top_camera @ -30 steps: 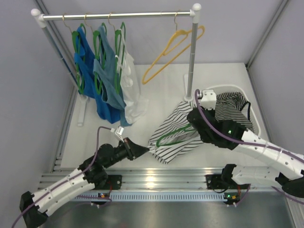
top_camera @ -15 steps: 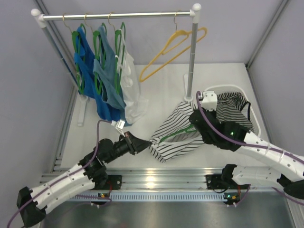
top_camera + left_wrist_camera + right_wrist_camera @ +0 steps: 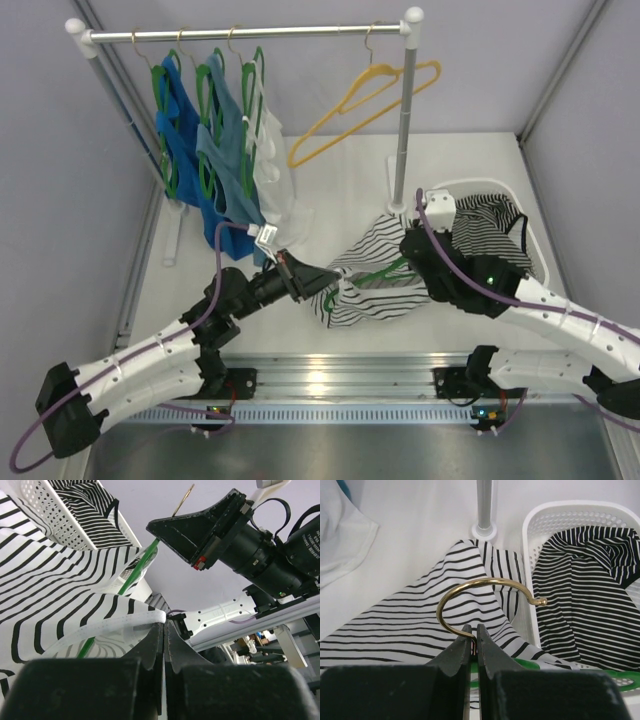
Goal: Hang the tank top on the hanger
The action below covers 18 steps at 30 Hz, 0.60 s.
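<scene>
A: Where's the tank top (image 3: 385, 300)?

B: On the table, bunched between the two arms. It is just in front of the foot of the rack's right post (image 3: 402, 120) and beside the white basket (image 3: 541, 262). Part of it looks lifted off the surface.

A: And the hanger (image 3: 378, 274)?

B: Inside the striped cloth. From above, a long green stretch shows through an opening. The brassy hook (image 3: 470, 586) sticks out at the right-hand end.

A: Right gripper (image 3: 472, 630)?

B: Jaws pinched almost together on the hanger at the root of the hook, with the curve of the hook arching above the fingertips. Green wire runs off to the right beneath them.

A: Left gripper (image 3: 164, 628)?

B: Closed tight on the top's white edge band (image 3: 105, 627), with no gap between the jaws. The fabric fans away from the pinch, and the green wire crosses behind it.

A: Anything else nearby?

B: A second striped garment (image 3: 490, 232) lies heaped in the basket. On the rail there are blue tops (image 3: 215, 150) and a white top (image 3: 272, 170) on green hangers, plus a bare yellow hanger (image 3: 362, 100) hanging tilted near the right post.
</scene>
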Available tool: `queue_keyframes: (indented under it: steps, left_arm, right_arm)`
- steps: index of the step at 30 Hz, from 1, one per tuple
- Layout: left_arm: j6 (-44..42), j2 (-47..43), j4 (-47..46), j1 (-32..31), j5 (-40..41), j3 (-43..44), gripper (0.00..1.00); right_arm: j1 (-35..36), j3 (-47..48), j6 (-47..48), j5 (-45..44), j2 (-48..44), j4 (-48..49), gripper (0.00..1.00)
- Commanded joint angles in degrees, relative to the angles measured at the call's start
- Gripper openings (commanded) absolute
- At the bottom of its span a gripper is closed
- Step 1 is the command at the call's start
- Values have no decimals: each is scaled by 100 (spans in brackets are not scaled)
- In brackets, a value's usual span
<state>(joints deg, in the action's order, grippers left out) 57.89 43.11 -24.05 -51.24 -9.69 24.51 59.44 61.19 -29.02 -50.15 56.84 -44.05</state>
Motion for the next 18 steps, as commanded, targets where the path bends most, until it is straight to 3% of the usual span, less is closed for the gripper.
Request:
queue_keyframes:
  steps: [1, 14, 18]
  left_arm:
    - [-163, -22, -314, 27, -235, 317, 0]
    - [-471, -1332, 2246, 27, 766, 185, 0]
    - [-524, -1271, 2379, 27, 732, 255, 0]
  right_arm:
    - [-125, 542, -69, -39, -208, 380, 0]
    - [-284, 860, -52, 102, -437, 266, 0]
    - [-284, 886, -52, 303, -472, 248, 0]
